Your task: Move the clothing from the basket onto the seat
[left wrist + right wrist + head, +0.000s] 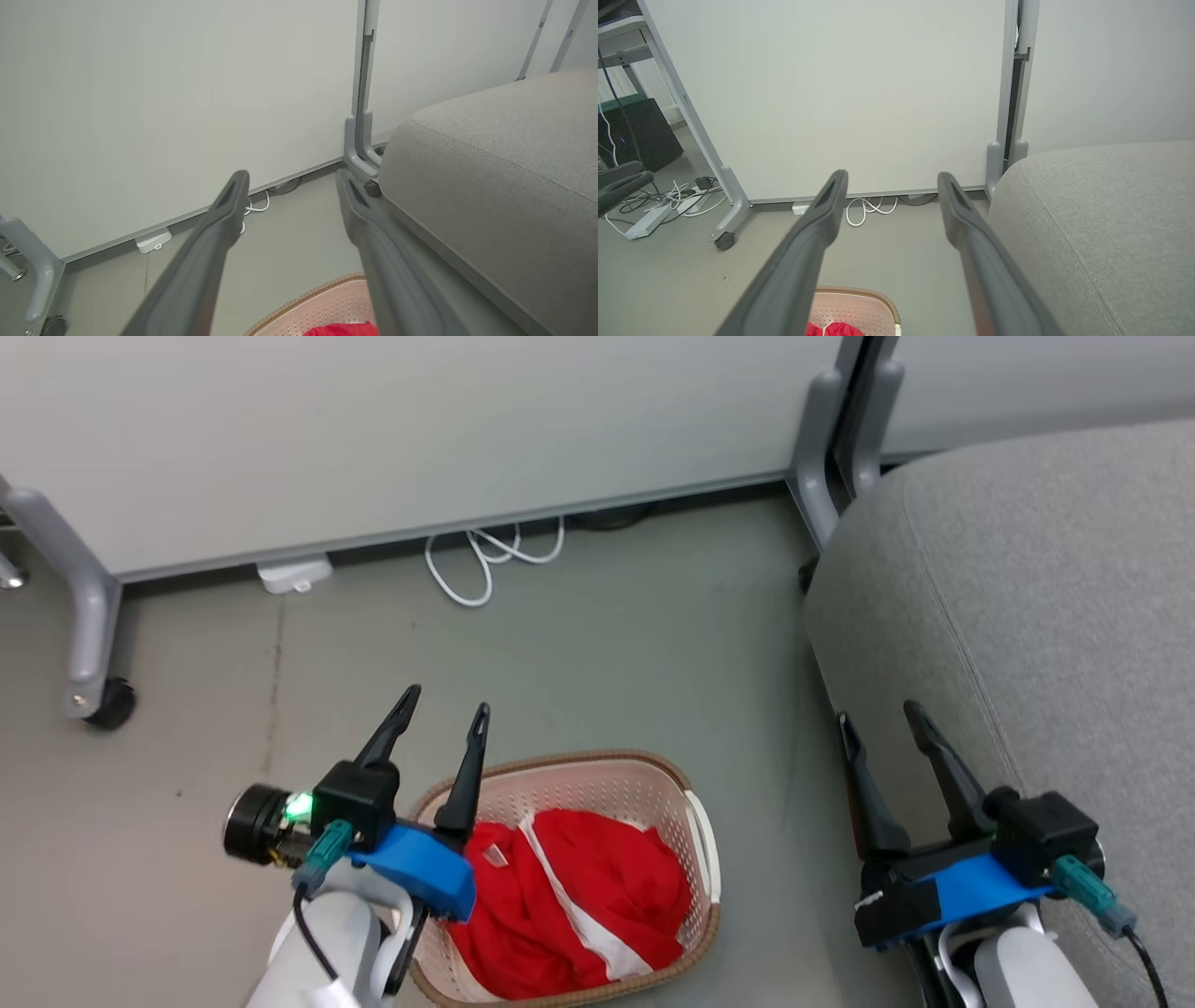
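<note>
Left end effector point(446, 700) and right end effector point(877, 711) are released, fingers spread, empty. Below-right of the left one, soft red-and-white clothing point(579, 887) lies heaped in a cream perforated plastic basket point(579, 761). The right one hovers by the large grey fabric seat point(1027, 616). Beyond lies a white cable coil point(485, 560); the right wrist view adds a white power strip point(647, 221) far left.

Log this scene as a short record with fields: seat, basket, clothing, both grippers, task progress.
seat: grey fabric cushion
basket: on the floor, left of the seat
clothing: red with white stripes, heaped in the basket
left gripper: open, empty, over the basket's left side
right gripper: open, empty, by the seat's edge
progress: clothing not yet picked up
</note>
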`<state>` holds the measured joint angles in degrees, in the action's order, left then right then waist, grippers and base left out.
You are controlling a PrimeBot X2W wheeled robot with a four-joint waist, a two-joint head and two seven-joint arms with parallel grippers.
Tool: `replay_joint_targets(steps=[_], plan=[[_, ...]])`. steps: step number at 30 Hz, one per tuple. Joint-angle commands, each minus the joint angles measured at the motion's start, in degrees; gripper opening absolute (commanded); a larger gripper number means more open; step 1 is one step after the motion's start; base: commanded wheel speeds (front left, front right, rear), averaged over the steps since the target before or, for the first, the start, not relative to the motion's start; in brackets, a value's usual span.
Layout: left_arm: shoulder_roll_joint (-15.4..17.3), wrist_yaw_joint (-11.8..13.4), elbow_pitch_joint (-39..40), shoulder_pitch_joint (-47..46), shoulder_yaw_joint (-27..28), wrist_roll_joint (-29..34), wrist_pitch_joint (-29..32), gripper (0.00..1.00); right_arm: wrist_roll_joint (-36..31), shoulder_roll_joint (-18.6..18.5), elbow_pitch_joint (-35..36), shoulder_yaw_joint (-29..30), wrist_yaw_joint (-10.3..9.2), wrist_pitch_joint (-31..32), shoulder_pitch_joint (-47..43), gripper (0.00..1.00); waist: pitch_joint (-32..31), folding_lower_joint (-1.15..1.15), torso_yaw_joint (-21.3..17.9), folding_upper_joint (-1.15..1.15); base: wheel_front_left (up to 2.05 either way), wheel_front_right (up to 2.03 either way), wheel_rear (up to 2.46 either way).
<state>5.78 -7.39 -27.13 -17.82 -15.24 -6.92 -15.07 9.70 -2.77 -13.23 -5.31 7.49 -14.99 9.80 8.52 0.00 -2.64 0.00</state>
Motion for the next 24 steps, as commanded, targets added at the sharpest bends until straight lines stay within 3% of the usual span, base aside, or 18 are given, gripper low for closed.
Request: replay_joint_targets(steps=[1, 16, 24], plan=[[0.76, -0.11, -1.16, -2.49, -1.35, -0.55, -0.17, 1.0, -0.05, -0.19, 0.5, 0.05, 0.0, -0.29, 1.56, 1.0, 3.36, 0.0, -2.52, 0.0, 0.0, 0.0, 0.0], [4.65, -0.11, -19.95, -18.59, -18.38, -7.5, -0.08, 1.0, 2.02, -0.15, 3.39, -1.62, 0.0, -0.28, 8.62, 1.0, 17.57, 0.0, -9.81, 0.0, 0.0, 0.0, 0.0], [4.82, -0.11, -30.75, -25.69, -25.81, -14.11, 4.89, 1.0, 3.4, -0.14, 5.28, -2.6, 0.0, -0.27, 11.71, 1.0, 24.61, 0.0, -12.27, 0.0, 0.0, 0.0, 0.0]])
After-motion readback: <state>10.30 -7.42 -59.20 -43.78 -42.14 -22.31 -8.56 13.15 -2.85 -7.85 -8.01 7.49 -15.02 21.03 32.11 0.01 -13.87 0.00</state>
